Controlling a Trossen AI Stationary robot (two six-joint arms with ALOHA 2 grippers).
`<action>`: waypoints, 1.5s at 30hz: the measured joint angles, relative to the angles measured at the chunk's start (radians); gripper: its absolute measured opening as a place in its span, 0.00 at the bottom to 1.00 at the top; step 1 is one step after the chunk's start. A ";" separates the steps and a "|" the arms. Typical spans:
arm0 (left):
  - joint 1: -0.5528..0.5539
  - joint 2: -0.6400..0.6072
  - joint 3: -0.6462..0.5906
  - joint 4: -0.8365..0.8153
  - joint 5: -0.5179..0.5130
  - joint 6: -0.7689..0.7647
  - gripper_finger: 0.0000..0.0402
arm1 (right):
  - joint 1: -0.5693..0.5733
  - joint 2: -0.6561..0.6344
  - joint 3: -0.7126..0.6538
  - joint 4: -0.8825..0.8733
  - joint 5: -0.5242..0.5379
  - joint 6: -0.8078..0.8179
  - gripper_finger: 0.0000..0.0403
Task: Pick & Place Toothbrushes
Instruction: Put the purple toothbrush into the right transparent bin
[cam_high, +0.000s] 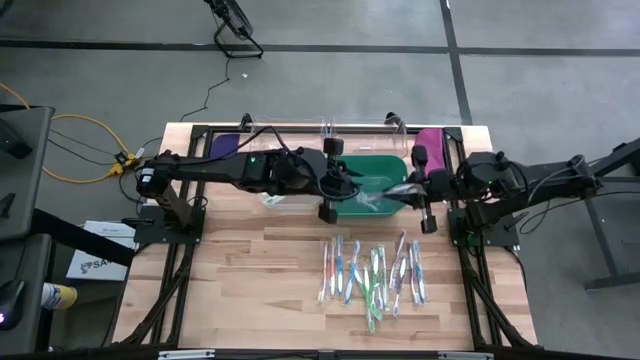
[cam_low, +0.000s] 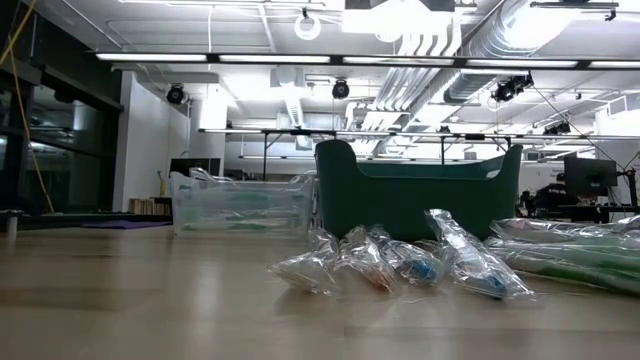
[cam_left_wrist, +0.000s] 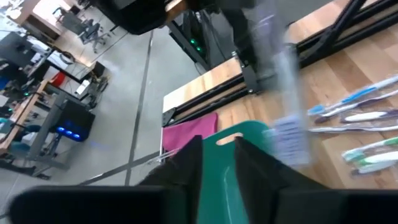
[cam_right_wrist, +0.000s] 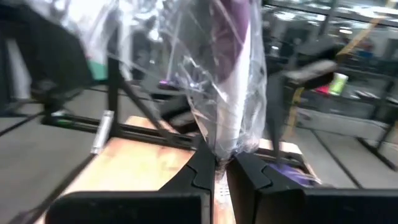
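Over green bin (cam_high: 372, 172) at far centre: right tool (cam_right_wrist: 221, 163) pinched shut on wrapped toothbrush (cam_right_wrist: 227, 81); left tool (cam_left_wrist: 217, 152) alongside, slightly open, holding nothing. Other toothbrushes (cam_high: 372, 272) lie on near surface (cam_high: 250, 280). Step looks like handover/transfer; next prob. release into bin.

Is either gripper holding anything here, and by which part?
The right gripper pinches one end of a clear crinkled plastic wrapper, apparently a packaged toothbrush, above the green plastic bin. The left gripper shows a gap between its fingers, with nothing in it.
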 joint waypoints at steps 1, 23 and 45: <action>-0.001 0.000 0.000 -0.004 0.002 0.000 0.27 | 0.000 0.000 0.000 -0.004 0.021 0.000 0.04; -0.002 -0.052 0.002 -0.439 -0.223 -0.099 0.41 | -0.361 0.102 0.001 -0.106 0.235 0.181 0.05; -0.003 -0.053 0.001 -0.978 -0.324 -0.276 0.41 | -0.760 0.548 0.001 0.067 0.044 0.994 0.05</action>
